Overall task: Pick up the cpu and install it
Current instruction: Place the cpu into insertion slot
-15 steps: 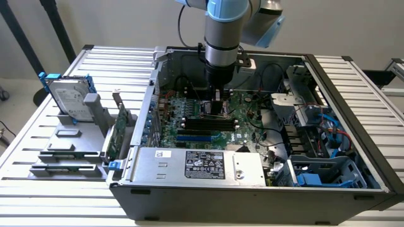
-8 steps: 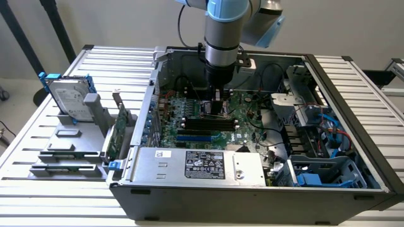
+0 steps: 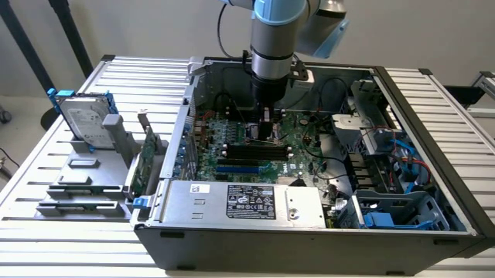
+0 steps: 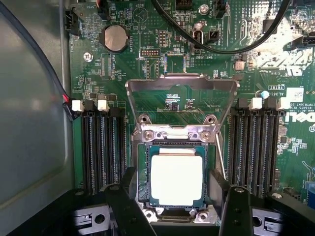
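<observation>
In the wrist view the cpu (image 4: pixel 177 179), a small square chip with a pale silver top, lies squarely within the motherboard socket (image 4: pixel 141 194). The socket's metal load plate (image 4: pixel 182 86) stands flipped open beyond it. My gripper (image 4: pixel 175 196) straddles the chip, its black fingers (image 4: pixel 125 201) spread wide beside two opposite edges, not gripping it. From the exterior view my gripper (image 3: pixel 267 132) reaches straight down into the open computer case (image 3: pixel 309 231), onto the green motherboard (image 3: pixel 232 130).
Black memory slots (image 4: pixel 101 147) flank the socket on both sides, and black cables (image 4: pixel 221 44) cross the board. A power supply (image 3: pixel 247 201) fills the case front. Outside, a hard drive in blue brackets (image 3: pixel 83 120) and a green expansion card (image 3: pixel 143 159) stand on a grey rack.
</observation>
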You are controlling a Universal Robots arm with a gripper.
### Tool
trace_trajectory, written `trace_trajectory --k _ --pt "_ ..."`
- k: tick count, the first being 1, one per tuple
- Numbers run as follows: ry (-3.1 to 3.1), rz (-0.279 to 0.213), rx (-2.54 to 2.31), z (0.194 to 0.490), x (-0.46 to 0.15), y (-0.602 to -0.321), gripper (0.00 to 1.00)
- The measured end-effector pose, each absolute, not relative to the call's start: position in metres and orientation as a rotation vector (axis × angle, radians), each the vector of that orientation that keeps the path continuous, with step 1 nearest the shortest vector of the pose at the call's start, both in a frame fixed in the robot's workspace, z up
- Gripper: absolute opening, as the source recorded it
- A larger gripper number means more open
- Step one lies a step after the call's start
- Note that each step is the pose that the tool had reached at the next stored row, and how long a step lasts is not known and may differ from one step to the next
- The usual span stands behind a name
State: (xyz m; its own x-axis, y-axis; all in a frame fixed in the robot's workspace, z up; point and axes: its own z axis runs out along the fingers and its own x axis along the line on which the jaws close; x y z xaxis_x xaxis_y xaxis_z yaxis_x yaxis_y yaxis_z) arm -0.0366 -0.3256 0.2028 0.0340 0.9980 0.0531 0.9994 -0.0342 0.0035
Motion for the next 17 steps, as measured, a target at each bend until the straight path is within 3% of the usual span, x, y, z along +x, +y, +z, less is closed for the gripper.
trace_trajectory --k 13,15,17 --pt "-2.131 -0.074 -2.207 0.214 -0.047 -0.326 0.69" --pt "-2.127 -0.066 -2.204 0.214 -0.053 -0.326 0.66" --pt "-2.124 -0.06 -2.2 0.215 -0.058 -0.326 0.53"
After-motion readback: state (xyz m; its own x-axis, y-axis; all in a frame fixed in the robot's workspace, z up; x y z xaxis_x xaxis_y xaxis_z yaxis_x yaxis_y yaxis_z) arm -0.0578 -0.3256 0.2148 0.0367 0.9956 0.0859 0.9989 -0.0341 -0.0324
